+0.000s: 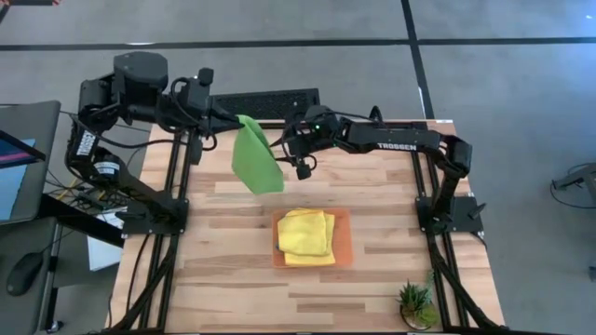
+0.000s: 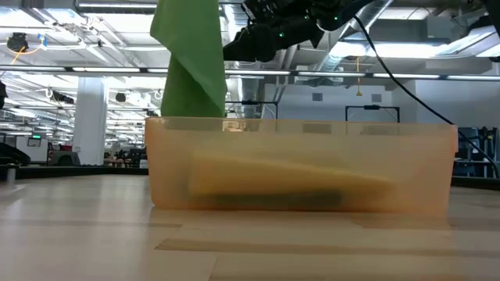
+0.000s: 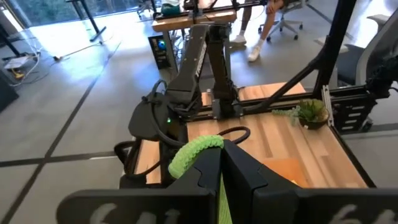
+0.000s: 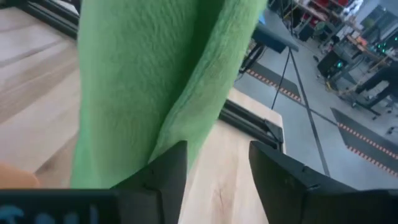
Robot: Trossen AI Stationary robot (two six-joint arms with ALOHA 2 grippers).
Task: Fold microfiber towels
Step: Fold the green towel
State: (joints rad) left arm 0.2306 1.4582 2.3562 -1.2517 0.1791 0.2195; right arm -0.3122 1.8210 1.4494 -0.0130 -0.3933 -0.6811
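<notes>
so we're holding the lime green towel [image 1: 256, 158] up off the bench [image 1: 223, 233] right now, pinched at its top corner by the left pincer [image 3: 219, 163], which is clamped shut on the cloth. it's hanging down loose over the back part of the bench, well clear of the orange tray [image 1: 346, 244]. the yellow towel [image 1: 307, 234] is already sitting folded on that tray, so we're guessing we're on the next towel in the pile and just getting it spread for its fold.

the right pincer [image 4: 212, 163] is hanging right beside the dangling cloth with its jaws apart, and nothing is between them as far as we can tell. next move probably calls for us catching a free edge or corner with it so we're stretching the towel between both arms before laying it down flat. tricky bit is the cloth is bunched and draped, so picking a single layer looks fiddly.

views-wise: the overhead one is giving us the whole layout, both arms and the little plant [image 1: 415, 303] at the near corner. the right wrist view is also showing how close the green fuzz is to the open fingers. the low view is mostly showing the tray wall with the yellow towel as a blur behind it, and the green towel hanging above it.
</notes>
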